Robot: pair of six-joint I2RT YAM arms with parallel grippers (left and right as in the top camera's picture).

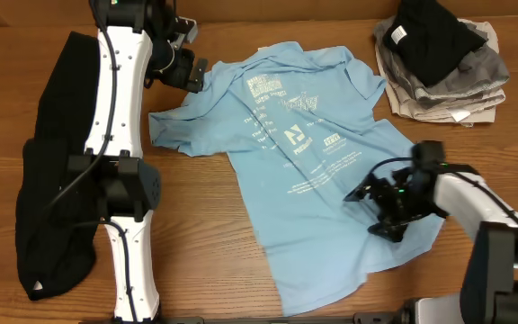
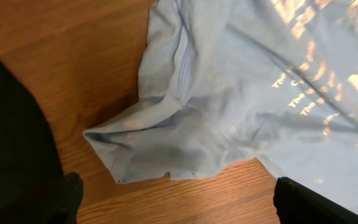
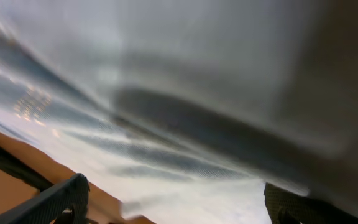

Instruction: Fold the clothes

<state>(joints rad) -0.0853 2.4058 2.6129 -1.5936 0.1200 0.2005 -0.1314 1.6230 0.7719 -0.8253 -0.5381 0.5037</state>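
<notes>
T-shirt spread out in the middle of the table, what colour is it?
The T-shirt is light blue with white print, clearest in the overhead view.

T-shirt (image 1: 304, 171) is spread at the middle of the tabletop (image 1: 205, 225). A pile of garments (image 1: 439, 63) is stacked at the far right corner, apart from it. A loose garment (image 1: 52, 180) is laid along the left side, under the left arm. Left claw (image 1: 192, 76) is placed at the shirt's far-left shoulder, right claw (image 1: 376, 211) over its near-right part.

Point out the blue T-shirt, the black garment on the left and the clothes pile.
blue T-shirt (image 1: 331, 236): overhead view, plain lower body.
black garment (image 1: 39, 234): overhead view, middle.
clothes pile (image 1: 432, 38): overhead view, black top piece.
</notes>
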